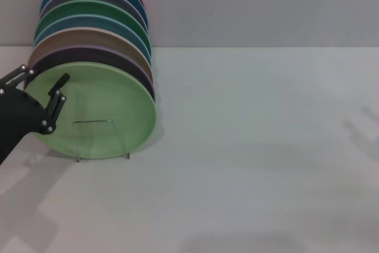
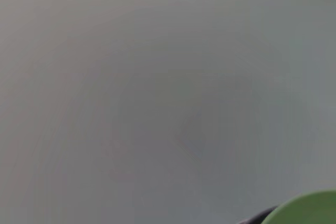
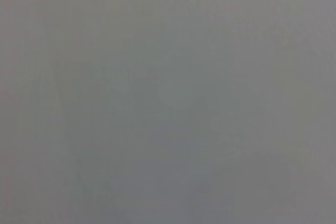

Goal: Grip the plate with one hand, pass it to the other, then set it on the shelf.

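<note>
Tabletop — wide, white. Row of coloured plates on edge at far left. Front one is the plate, mint, leaning upright in the shelf. Judged light, stiff, smooth plastic; likely to slip — take it by the rim. Neighbours crowd its back. Left gripper at its left edge, fingers spread, holding nothing. Right gripper unseen.

The white table carries a small metal wire shelf near its far left corner, its thin feet resting on the surface. A row of plates stands on edge in it, the pale mint-green plate at the front and darker plates behind.
</note>
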You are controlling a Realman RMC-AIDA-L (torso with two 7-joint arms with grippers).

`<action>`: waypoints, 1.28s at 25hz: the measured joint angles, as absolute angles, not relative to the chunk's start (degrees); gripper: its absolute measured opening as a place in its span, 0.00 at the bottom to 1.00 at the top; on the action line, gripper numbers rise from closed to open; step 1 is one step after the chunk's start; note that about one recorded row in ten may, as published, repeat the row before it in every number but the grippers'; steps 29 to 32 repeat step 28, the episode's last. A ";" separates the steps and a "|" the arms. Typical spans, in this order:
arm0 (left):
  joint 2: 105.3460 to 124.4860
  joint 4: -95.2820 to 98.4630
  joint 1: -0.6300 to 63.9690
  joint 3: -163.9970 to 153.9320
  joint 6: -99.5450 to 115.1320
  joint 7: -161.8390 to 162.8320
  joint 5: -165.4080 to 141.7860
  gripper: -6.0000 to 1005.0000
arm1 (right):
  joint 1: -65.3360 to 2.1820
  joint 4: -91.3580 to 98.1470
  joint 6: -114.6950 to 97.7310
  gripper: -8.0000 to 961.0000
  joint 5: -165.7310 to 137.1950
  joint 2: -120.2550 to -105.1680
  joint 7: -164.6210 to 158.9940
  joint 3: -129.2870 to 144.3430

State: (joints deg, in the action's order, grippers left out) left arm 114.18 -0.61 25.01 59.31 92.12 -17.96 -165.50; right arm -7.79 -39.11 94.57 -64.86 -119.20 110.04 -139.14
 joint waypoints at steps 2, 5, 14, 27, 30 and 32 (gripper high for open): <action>114.37 -0.71 24.11 59.31 92.65 -18.36 -165.50 0.34 | -7.87 -39.11 94.48 0.74 -64.86 -119.18 110.04 -139.21; 115.01 -1.75 21.64 60.06 95.30 -20.32 -165.36 0.36 | -7.94 -39.07 94.31 0.74 -64.70 -119.18 110.83 -139.42; 118.68 -7.78 13.91 78.51 97.29 -17.76 -165.09 0.41 | -8.47 -31.01 93.02 0.74 -60.50 -119.78 128.50 -139.64; 119.07 -6.61 12.88 90.57 89.88 0.63 -164.45 0.68 | -11.65 -18.41 92.29 0.73 -52.96 -119.88 145.89 -139.46; 119.08 -6.58 12.63 90.49 89.91 1.05 -164.45 0.68 | -11.65 -18.41 92.29 0.73 -52.96 -119.88 145.89 -139.46; 119.08 -6.58 12.63 90.49 89.91 1.05 -164.45 0.68 | -11.65 -18.41 92.29 0.73 -52.96 -119.88 145.89 -139.46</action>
